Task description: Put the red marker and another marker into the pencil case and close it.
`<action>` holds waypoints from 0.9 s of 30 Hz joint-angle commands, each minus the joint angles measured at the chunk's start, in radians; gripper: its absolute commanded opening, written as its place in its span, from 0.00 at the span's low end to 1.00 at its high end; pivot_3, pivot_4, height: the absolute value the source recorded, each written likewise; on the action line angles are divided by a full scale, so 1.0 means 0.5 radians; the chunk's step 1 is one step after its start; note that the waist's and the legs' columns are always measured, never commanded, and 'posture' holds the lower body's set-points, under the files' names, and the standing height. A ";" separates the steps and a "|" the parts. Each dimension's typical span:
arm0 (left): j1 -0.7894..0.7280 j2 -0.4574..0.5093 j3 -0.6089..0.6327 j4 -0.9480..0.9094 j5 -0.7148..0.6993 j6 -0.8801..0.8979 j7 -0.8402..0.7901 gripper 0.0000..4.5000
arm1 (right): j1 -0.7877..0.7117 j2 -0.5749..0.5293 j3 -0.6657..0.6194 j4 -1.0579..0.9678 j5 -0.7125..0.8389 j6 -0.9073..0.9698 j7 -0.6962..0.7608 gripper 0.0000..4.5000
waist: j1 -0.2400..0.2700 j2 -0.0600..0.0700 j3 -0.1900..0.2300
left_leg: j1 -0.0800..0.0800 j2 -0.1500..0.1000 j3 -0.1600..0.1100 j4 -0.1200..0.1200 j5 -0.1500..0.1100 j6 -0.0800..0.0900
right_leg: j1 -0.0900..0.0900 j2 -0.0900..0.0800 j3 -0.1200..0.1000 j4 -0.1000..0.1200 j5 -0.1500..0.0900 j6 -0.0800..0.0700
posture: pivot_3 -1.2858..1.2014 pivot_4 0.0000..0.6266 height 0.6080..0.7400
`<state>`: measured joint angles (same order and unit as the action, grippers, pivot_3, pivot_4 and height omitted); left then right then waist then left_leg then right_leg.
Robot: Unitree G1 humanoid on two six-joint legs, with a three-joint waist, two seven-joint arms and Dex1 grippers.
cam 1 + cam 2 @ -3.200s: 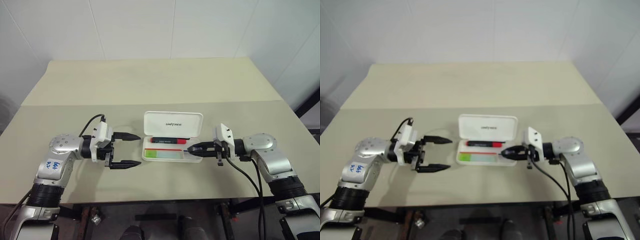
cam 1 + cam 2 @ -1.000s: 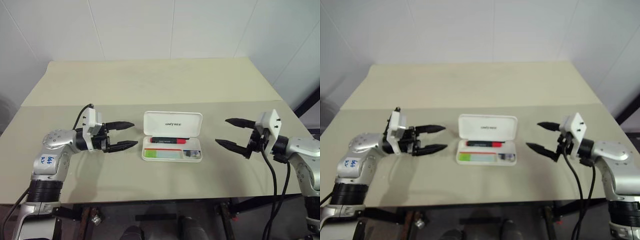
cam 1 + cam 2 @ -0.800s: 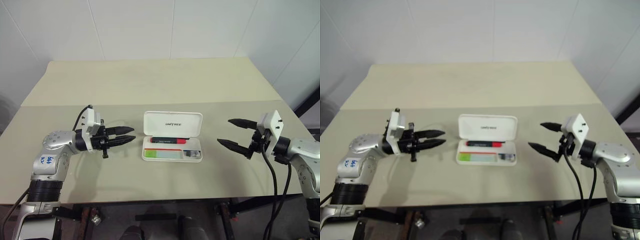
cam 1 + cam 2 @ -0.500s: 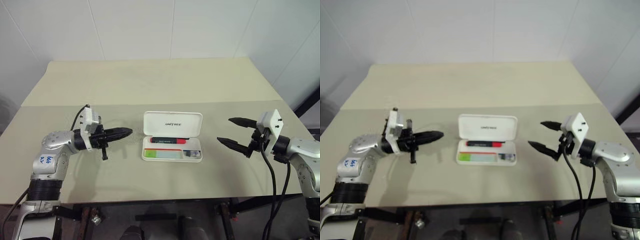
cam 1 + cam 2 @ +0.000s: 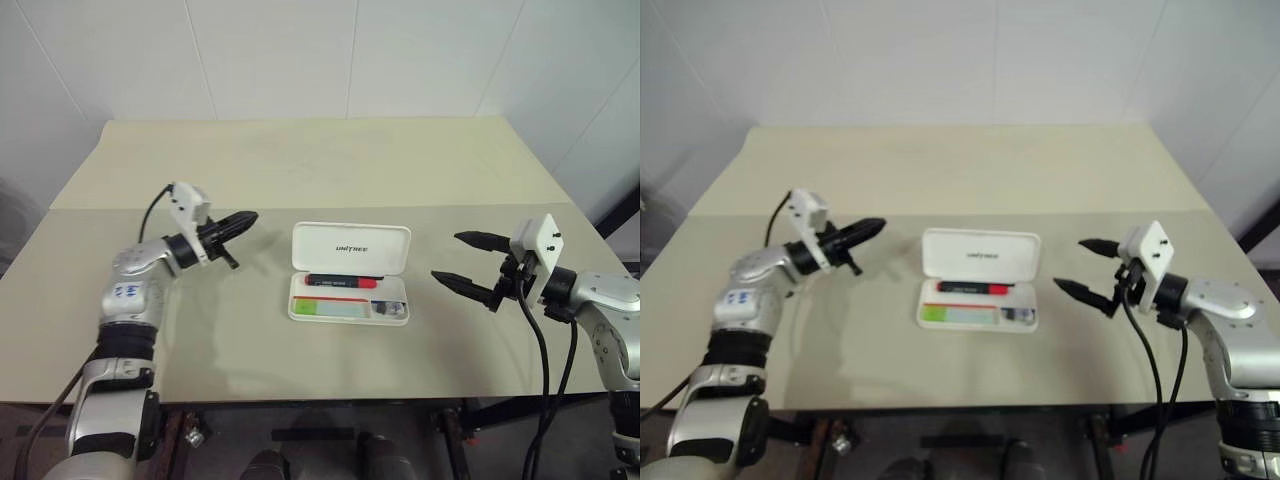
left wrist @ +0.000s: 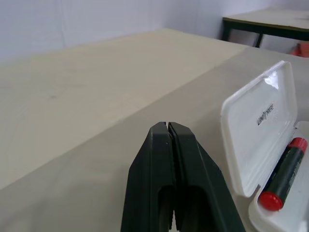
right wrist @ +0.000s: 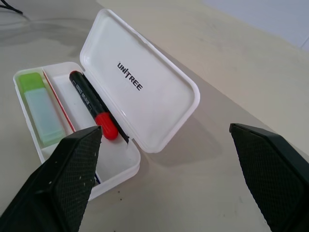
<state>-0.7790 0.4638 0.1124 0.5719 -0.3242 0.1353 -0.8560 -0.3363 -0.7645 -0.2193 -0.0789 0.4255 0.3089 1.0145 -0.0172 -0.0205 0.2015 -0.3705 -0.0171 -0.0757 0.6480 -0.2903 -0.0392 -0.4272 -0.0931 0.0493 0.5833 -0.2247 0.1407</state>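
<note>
pencil case (image 5: 350, 272) open mid-desk (image 5: 300, 170), red marker (image 5: 341, 281) and green marker (image 5: 312, 308) inside — left gripper (image 5: 244, 219) jaws pinched empty, right gripper (image 5: 462, 262) jaws wide — tip lid forward from behind, gently.

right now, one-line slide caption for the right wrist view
Open right gripper faces the open pencil case holding the red marker and the green-capped marker.
</note>
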 commanded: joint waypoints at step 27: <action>0.189 0.061 -0.451 -0.358 0.214 -0.313 -0.854 0.01 | 0.057 0.049 -0.009 -0.113 0.028 -0.048 -0.083 1.00 | -0.008 -0.001 0.000 | 0.000 0.000 0.002 -0.001 0.000 0.001 | 0.000 0.000 0.004 0.000 0.000 0.000 | 0.52 0.24 1.00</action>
<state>-0.6905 0.4814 -0.0983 0.4485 -0.2280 -0.0318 -1.2714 -0.3108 -0.7406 -0.2021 -0.1040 0.4258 0.3044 0.9823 -0.0213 -0.0208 0.2017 -0.3702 -0.0170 -0.0746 0.6479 -0.2905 -0.0388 -0.4273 -0.0930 0.0511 0.5833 -0.2246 0.1408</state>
